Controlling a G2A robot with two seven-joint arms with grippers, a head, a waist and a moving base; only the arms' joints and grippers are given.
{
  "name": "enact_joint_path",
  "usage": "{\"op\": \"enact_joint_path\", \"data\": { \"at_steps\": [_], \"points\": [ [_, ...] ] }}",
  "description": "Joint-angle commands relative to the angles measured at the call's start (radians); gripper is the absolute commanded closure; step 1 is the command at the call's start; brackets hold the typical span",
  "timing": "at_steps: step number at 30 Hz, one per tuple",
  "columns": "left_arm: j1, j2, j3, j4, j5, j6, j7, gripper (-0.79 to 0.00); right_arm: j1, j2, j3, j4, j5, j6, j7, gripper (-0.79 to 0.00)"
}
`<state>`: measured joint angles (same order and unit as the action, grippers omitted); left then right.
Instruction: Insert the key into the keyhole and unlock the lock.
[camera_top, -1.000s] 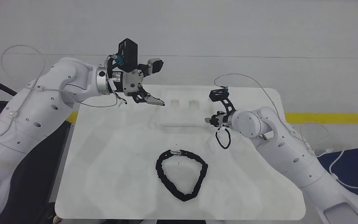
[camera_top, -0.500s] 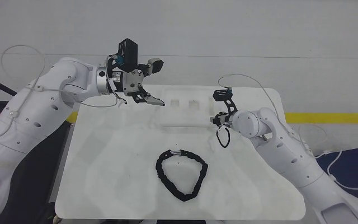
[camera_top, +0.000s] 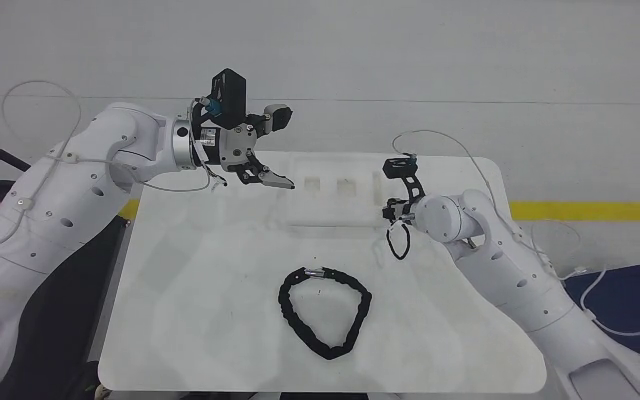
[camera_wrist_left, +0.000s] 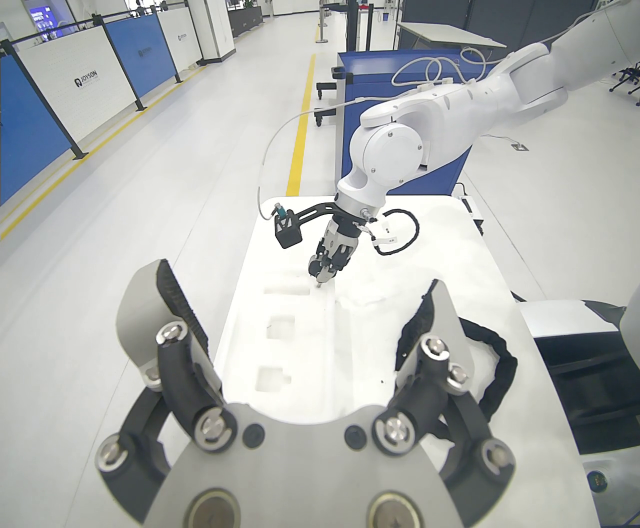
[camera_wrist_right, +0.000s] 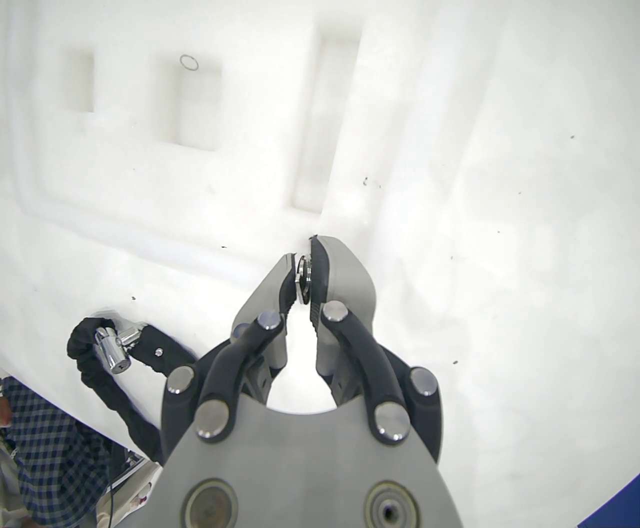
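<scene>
The right claw (camera_wrist_right: 302, 272) was clenched on the small silver metal key (camera_wrist_right: 303, 281) over the white tabletop (camera_top: 200, 300). The left claw (camera_wrist_left: 295, 295) hung released. The black fabric-sleeved chain lock (camera_top: 324, 310) lay well apart.

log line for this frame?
right gripper: shut on key, by long slot | left gripper: open, above table far edge | chain lock: on table | key: not inserted
</scene>
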<state>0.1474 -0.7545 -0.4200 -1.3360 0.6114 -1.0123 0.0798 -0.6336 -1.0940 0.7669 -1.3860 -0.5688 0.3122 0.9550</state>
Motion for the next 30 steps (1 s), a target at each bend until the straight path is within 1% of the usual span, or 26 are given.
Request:
{"op": "enact_joint_path", "data": {
  "at_steps": [1, 11, 18, 25, 30],
  "points": [
    [0.000, 0.000, 0.000, 0.000, 0.000, 0.000, 0.000, -0.785, 0.001, -0.002, 0.001, -0.004, -0.006, 0.001, 0.005, 0.000],
    [0.000, 0.000, 0.000, 0.000, 0.000, 0.000, 0.000, -0.785, 0.000, -0.005, 0.029, -0.055, -0.024, -0.003, 0.050, 0.000],
    [0.000, 0.000, 0.000, 0.000, 0.000, 0.000, 0.000, -0.785, -0.016, 0.003, 0.078, -0.111, -0.018, -0.028, 0.085, 0.000],
    [0.000, 0.000, 0.000, 0.000, 0.000, 0.000, 0.000, -0.785, -0.063, 0.023, 0.196, -0.159, 0.123, -0.149, 0.120, 0.000],
    [0.000, 0.000, 0.000, 0.000, 0.000, 0.000, 0.000, -0.785, -0.120, 0.043, 0.307, -0.196, 0.279, -0.248, 0.156, 0.000]
  ]
}}
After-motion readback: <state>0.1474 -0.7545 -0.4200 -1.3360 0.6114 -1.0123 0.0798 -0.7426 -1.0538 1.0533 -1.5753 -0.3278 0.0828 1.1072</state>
